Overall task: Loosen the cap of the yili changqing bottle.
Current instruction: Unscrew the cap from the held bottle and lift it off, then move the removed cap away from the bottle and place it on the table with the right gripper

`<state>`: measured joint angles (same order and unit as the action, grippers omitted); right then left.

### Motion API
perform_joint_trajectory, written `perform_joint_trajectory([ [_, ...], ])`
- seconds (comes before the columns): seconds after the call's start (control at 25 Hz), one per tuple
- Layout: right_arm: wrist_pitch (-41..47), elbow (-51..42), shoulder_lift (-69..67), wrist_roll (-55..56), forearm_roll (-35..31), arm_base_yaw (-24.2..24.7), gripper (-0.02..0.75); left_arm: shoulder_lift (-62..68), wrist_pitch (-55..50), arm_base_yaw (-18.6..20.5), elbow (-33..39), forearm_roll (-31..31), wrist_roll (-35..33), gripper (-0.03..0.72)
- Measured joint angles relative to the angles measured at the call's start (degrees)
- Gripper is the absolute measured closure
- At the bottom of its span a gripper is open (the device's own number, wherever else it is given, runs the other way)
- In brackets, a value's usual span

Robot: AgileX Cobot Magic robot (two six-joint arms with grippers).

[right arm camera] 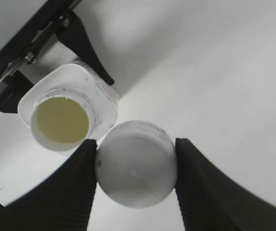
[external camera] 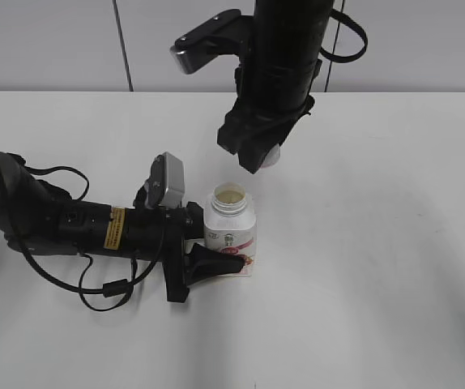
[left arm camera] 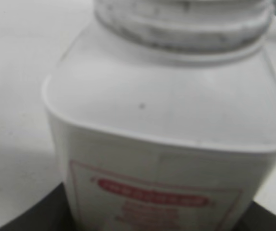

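Table (external camera: 394, 243): we see it white, bearing the bottle at frame centre.
Bottle (external camera: 231, 231): upright, mouth open, clamped by our left claw (external camera: 204, 258).
Cap (right arm camera: 136, 163): already off, pinched in our right claw (right arm camera: 136, 179), raised above.
Next: we judge only setting it down remains.

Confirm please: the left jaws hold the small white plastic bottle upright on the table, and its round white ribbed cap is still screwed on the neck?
The cap is not on the neck: the right wrist view shows it lifted away, clamped between the right jaws, and the bottle mouth open. The rest holds.
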<state>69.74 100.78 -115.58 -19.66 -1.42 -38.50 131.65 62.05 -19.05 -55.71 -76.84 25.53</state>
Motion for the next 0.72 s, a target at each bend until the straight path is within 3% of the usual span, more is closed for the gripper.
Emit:
perform_joint_trajectory([
  [0.32, -2.2, -2.4, 0.1, 17.1, 1.8, 2.7, 0.350, 0.0, -0.1, 0.0, 0.0, 0.1, 0.0, 0.302],
  [0.72, -15.6, -20.1, 4.7, 25.6, 2.1, 14.0, 0.350, 0.0, 0.0, 0.0, 0.0, 0.1, 0.0, 0.302],
])
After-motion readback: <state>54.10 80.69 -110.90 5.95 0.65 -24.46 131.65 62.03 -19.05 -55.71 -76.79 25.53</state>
